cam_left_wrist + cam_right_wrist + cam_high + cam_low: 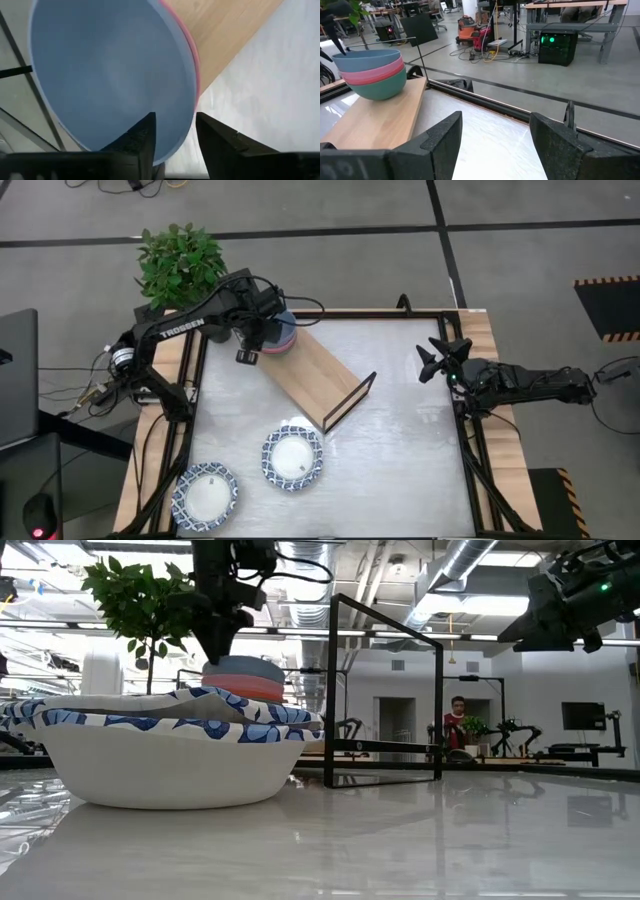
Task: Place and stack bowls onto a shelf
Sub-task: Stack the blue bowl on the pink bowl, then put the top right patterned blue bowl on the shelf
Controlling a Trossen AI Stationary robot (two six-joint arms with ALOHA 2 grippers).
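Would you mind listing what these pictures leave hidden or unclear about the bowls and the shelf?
- Bowl stack: the left arm covers most of it in the high view; the left pincer straddles the blue bowl's rim, but contact is unclear.
- Shelf: its far end lies under the stack and arm; the low view hides its board behind a patterned bowl.
- Second patterned bowl: its place in the low view is unclear.
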